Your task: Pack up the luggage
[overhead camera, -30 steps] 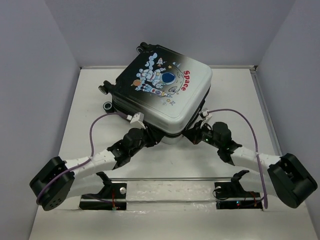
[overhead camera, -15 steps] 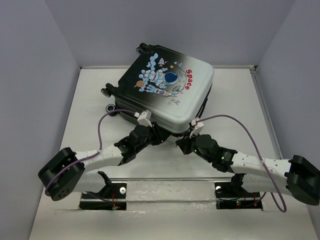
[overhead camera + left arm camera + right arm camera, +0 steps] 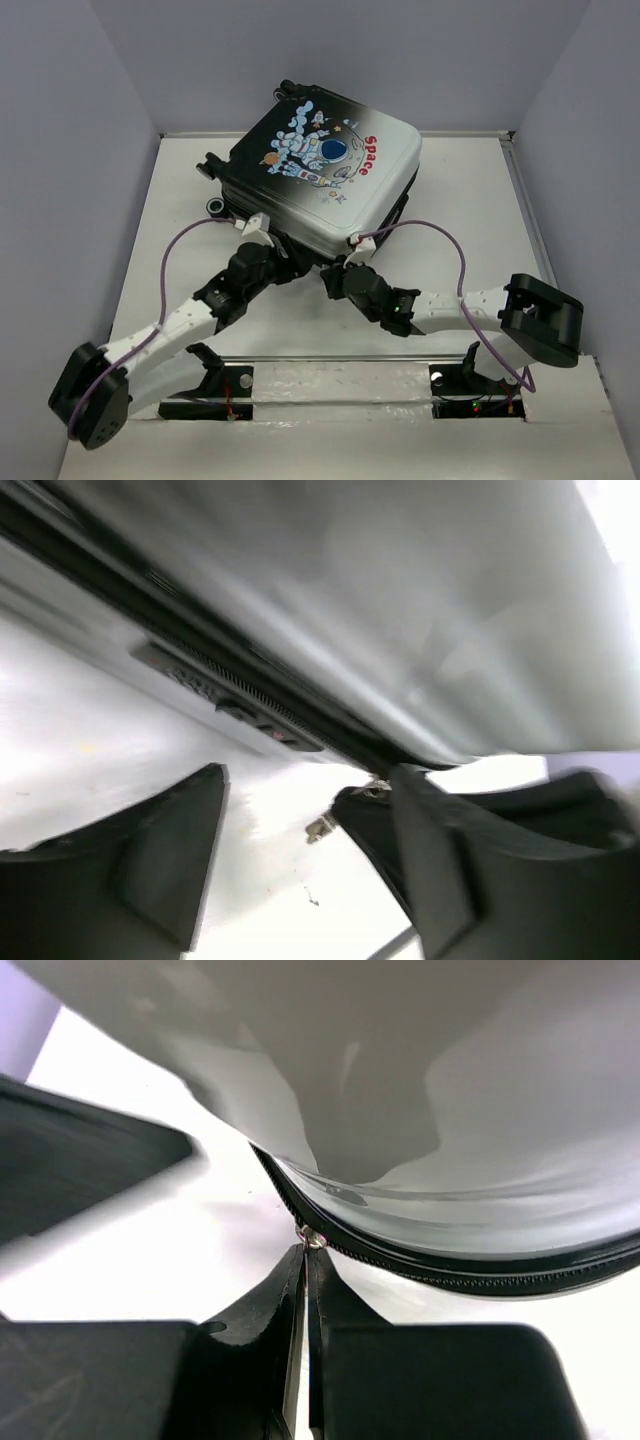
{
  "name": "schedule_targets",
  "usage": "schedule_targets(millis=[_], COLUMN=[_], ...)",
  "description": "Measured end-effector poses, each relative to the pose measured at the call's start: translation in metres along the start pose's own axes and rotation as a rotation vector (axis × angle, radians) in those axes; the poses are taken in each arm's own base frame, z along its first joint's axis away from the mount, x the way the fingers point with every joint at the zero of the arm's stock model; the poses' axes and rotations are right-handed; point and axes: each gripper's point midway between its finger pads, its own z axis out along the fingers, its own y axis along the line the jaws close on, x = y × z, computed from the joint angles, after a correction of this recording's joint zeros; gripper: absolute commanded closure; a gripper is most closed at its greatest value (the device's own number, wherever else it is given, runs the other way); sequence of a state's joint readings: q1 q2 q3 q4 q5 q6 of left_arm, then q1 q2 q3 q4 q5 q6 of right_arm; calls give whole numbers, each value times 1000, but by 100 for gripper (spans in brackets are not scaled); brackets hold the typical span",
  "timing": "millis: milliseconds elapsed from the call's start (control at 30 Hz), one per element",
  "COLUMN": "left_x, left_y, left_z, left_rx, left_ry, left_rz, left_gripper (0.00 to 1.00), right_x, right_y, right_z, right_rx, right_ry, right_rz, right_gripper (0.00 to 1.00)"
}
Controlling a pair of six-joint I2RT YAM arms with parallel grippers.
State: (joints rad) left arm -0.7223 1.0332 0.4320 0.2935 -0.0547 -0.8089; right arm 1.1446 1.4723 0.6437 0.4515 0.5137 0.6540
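Note:
The luggage lies flat at the back middle of the table, print side up, lid closed. Its grey shell fills the left wrist view and the right wrist view. My right gripper is at the case's near corner; in its wrist view it is shut on the metal zip pull of the black zipper. My left gripper sits just left of it, open and empty, under the case's edge. The zip pull held by my right gripper shows between its fingers.
The case's wheels stick out at its left side, with more at the back. Grey walls close in the white table on three sides. A metal rail runs between the arm bases at the near edge.
My right gripper has slid left along the case's near edge to its front corner. The case has turned and shifted a little back and left. My left arm has swung left.

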Motion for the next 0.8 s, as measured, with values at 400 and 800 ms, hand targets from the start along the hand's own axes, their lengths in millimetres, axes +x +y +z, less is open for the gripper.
schedule_targets(millis=[400,800], left_x=[-219,-253], left_y=[6,105], left_z=[-89,-48], left_rx=[-51,-229], left_ry=[-345,-327], left_rz=[26,-189], left_gripper=[4,4], right_x=[2,5], right_y=[2,2], right_z=[-11,-14], right_rx=[-37,-52], right_ry=[6,13], right_rz=[93,96], right_gripper=[93,93])
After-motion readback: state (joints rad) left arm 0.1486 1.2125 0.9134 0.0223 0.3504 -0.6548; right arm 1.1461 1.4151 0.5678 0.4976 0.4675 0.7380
